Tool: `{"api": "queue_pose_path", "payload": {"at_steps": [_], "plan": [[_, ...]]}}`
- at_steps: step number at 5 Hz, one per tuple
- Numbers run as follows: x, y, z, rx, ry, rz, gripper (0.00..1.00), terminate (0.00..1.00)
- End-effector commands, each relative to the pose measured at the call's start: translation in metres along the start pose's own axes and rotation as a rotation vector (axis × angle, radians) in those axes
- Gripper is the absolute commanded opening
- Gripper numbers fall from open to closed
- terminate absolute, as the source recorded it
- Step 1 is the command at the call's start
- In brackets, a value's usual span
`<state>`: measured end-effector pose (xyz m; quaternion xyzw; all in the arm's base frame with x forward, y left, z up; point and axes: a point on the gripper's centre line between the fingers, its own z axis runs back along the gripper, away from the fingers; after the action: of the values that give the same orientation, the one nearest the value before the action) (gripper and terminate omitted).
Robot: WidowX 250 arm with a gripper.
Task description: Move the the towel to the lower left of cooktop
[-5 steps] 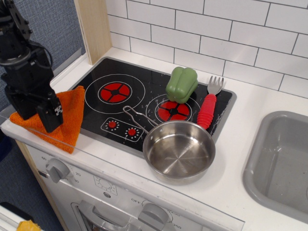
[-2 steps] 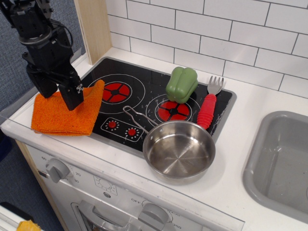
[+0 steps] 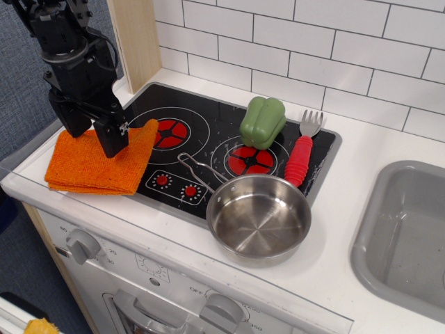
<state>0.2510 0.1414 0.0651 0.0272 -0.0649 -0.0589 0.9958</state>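
White counter [image 3: 361, 229], black cooktop [image 3: 208, 139], orange towel [image 3: 90, 167], white tile wall [image 3: 334, 49]

view: single, front, high, angled down | range: close | frame: cooktop [image 3: 215, 142], sink [image 3: 410, 229]

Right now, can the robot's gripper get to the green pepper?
Probably yes. The gripper is over the orange towel at the cooktop's left edge, and only bare cooktop lies between it and the green pepper. Whether it is holding the towel is unclear.
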Motion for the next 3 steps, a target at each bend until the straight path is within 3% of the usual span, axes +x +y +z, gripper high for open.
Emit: {"api": "queue_pose_path", "payload": {"at_steps": [1,3], "plan": [[0.0196,0.0000,0.0143,0.027,-0.036,-0.014,1.00,0.00],[0.0290,-0.0037,0.0121,0.018,-0.017,-0.028,1.00,0.00]]}}
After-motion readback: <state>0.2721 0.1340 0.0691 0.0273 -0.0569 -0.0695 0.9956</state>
